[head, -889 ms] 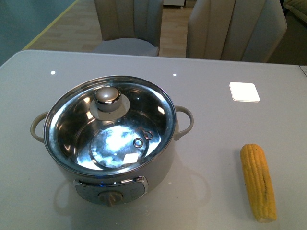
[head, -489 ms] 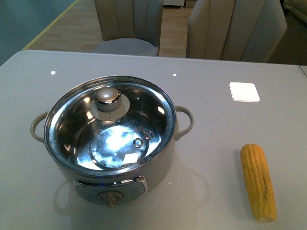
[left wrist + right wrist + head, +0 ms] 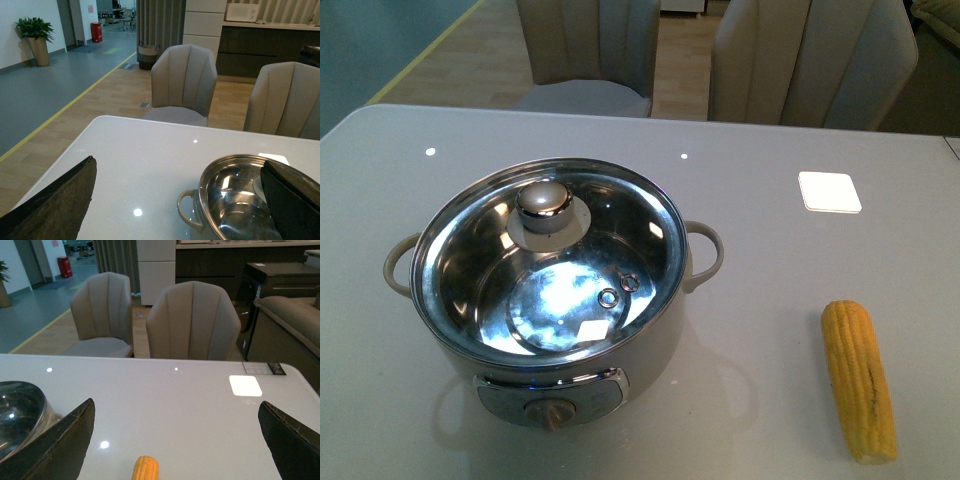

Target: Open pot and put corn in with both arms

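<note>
Obs: pot (image 3: 658,340) stands on the grey table (image 3: 770,260), toward the robot's left, panel facing the robot. The glass lid (image 3: 610,250) is seated on the rim and its chrome knob (image 3: 544,203) is untouched. Through the glass the inside looks bare.

The corn cob (image 3: 859,380) lies flat on the table, well apart from the pot on the right.

The left gripper (image 3: 177,165) has its fingers spread wide and holds nothing. The right gripper (image 3: 176,405) is likewise wide and empty. No step is done yet.

Risks, as I judge them:
- The knob is smooth and domed, so a shallow pinch could slip and drop the glass.
- The cob is round and may roll as the fingers close.
- Entered level, the cob could bridge the rim.
- The arms could crowd each other above the pot.
</note>
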Motion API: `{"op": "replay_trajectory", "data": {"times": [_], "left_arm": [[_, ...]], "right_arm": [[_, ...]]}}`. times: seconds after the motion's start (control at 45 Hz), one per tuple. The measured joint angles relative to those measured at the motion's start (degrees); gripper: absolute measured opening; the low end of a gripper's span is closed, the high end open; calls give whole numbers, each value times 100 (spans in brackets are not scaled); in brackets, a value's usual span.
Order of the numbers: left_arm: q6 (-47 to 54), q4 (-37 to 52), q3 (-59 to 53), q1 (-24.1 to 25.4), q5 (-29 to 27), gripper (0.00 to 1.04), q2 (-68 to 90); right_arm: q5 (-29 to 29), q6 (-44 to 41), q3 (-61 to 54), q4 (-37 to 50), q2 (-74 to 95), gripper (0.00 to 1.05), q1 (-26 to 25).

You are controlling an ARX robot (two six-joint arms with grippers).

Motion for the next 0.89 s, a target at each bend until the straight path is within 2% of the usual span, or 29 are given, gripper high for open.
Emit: {"op": "replay_trajectory", "data": {"times": [0.067, 0.111, 0.178, 0.244, 0.533, 0.689, 0.889], "left_arm": [[17, -81, 22, 24, 87, 98, 44], [138, -903, 339, 111, 586, 98, 413], [214, -1585, 686, 52, 844, 98, 1078], [225, -1462, 791, -118, 793, 98, 1596], [208, 1626, 1370, -1259, 153, 98, 4631], [190, 3130, 1755, -1631, -7, 98, 6465], [92, 4019, 2297, -1867, -107, 98, 8098]], "right_arm": [[0, -2, 0, 0, 0, 96, 0], [2, 0, 0, 0, 0, 96, 0], [-9, -2, 0, 0, -2, 96, 0], [-7, 0, 0, 0, -2, 96, 0], [-2, 0, 0, 0, -2, 96, 0], [-2, 0, 0, 0, -2, 96, 0], [-2, 0, 0, 0, -2, 96, 0]]}}
